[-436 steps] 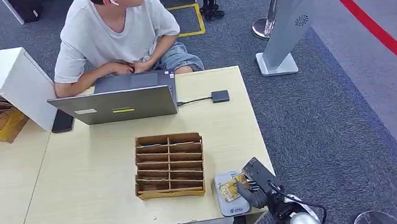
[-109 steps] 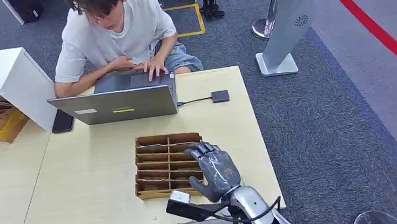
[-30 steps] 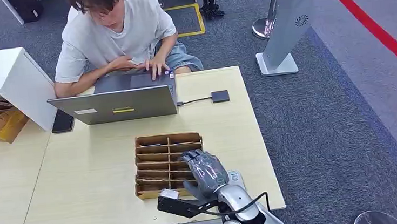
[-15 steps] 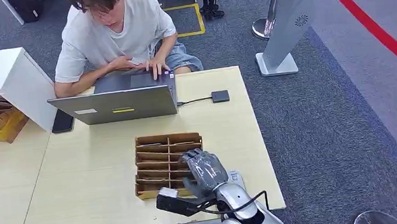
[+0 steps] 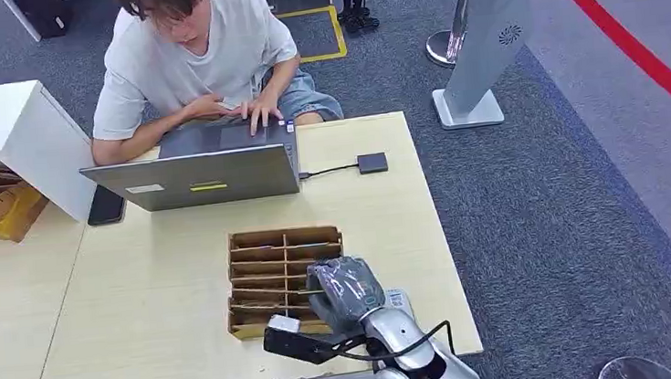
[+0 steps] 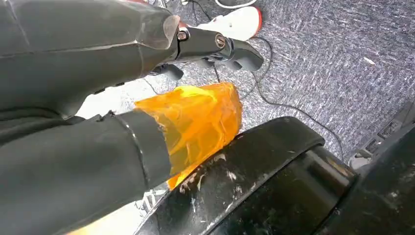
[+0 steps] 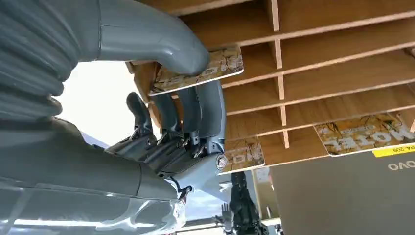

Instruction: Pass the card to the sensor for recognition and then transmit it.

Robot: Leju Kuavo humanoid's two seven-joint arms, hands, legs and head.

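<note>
Right hand [image 5: 344, 289]: thumb and fingers clamped on the patterned yellowish card [image 7: 200, 71], over the brown wooden slotted card rack [image 5: 268, 250].
Card: pinched at the rack's near right slots.
Left hand [image 6: 73, 73]: by the floor; finger state can't be told.
Person [image 5: 196, 55]: working at the grey laptop [image 5: 202, 175].

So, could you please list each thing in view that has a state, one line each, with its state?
Right hand: over the rack, pinching the card.
Card: held between thumb and fingers at a rack slot.
Wooden rack: on the table, at least two other cards in its slots.
Laptop: open, one of the person's hands by its touchpad.
Left hand: hanging over the floor, grasp unclear.
</note>
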